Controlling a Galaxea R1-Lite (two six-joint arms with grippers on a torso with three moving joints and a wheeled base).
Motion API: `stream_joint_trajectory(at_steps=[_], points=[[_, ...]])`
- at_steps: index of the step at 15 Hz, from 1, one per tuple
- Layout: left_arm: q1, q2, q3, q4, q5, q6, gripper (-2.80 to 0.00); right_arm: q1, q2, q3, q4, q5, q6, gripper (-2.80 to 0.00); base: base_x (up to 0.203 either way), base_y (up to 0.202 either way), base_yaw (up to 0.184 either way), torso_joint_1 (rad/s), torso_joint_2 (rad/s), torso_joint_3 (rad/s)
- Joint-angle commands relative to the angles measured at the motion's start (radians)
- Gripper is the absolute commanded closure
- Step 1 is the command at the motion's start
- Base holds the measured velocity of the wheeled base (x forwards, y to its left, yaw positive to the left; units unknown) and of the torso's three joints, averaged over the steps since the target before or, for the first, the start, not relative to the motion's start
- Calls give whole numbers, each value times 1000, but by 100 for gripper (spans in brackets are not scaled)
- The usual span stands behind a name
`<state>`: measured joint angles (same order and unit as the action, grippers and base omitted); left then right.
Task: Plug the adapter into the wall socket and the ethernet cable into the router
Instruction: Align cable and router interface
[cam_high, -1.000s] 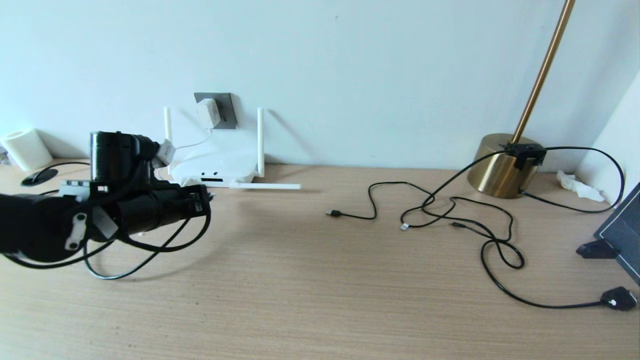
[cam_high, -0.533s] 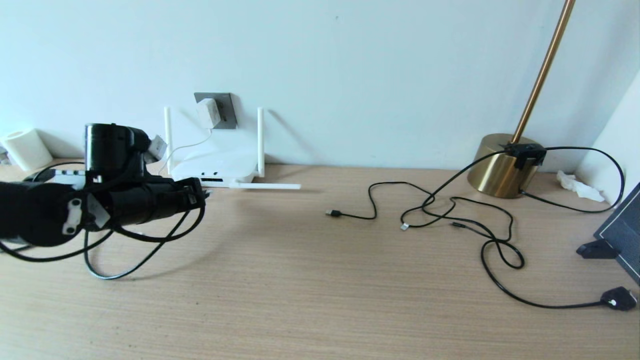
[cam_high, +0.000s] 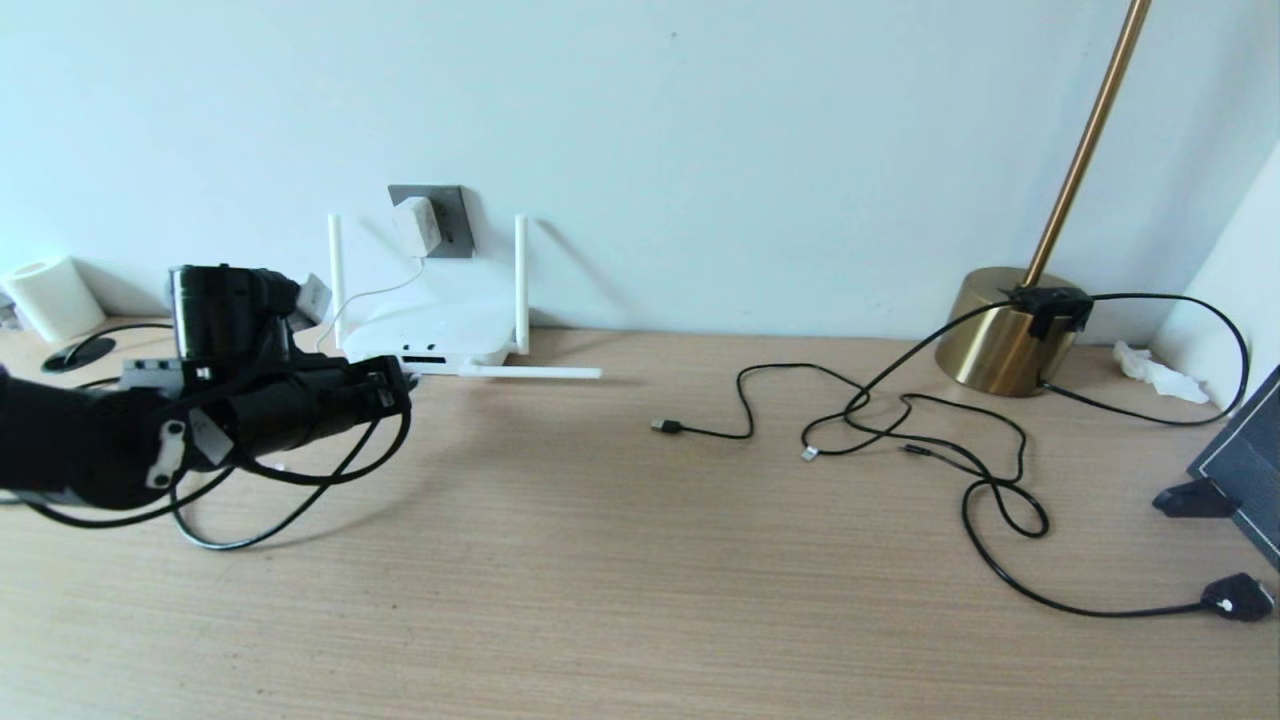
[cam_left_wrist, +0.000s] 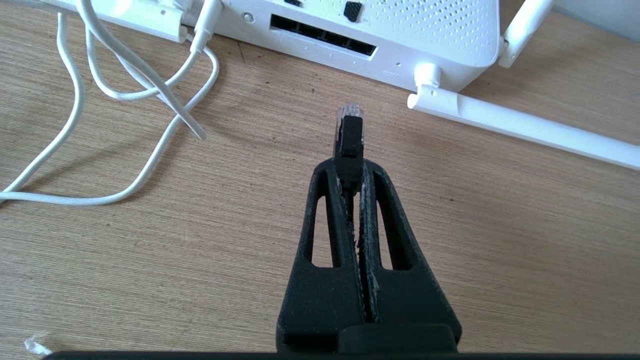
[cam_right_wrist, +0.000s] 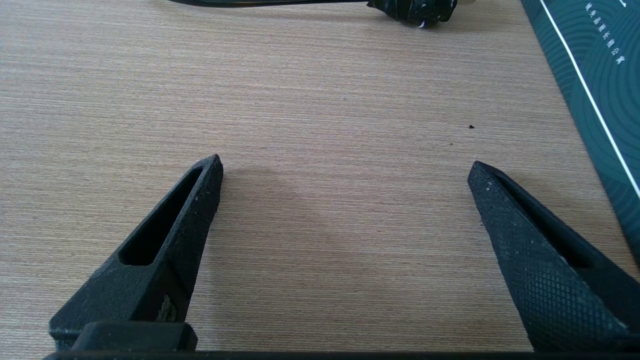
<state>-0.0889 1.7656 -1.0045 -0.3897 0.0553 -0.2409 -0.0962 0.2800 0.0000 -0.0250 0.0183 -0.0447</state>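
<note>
The left claw (cam_left_wrist: 350, 167) is clenched on the ethernet cable (cam_left_wrist: 348, 131), one clear plug jutting from its tips toward twelve o'clock, short of the dark port row on the one router (cam_left_wrist: 430, 30). In the head view this claw (cam_high: 400, 385) hangs over the counter (cam_high: 620, 580) at eight o'clock from the router, whose four antennas count two upright, two flat. One adapter (cam_high: 413, 226) sits in the single wall socket (cam_high: 448, 215). The right claw (cam_right_wrist: 345, 170) gapes wide, grasping nothing, above bare counter.
</note>
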Motion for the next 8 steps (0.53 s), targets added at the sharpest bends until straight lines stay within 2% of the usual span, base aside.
stream_joint_trajectory(at_steps=[1, 8], points=[[1, 20, 0, -18, -2, 6, 0, 0, 2, 11, -1, 0, 0, -280, 0, 0, 0, 0, 0, 0], [15, 64, -5, -85, -3, 26, 0, 1, 2, 11, -1, -1, 9, -280, 0, 0, 0, 0, 0, 0]])
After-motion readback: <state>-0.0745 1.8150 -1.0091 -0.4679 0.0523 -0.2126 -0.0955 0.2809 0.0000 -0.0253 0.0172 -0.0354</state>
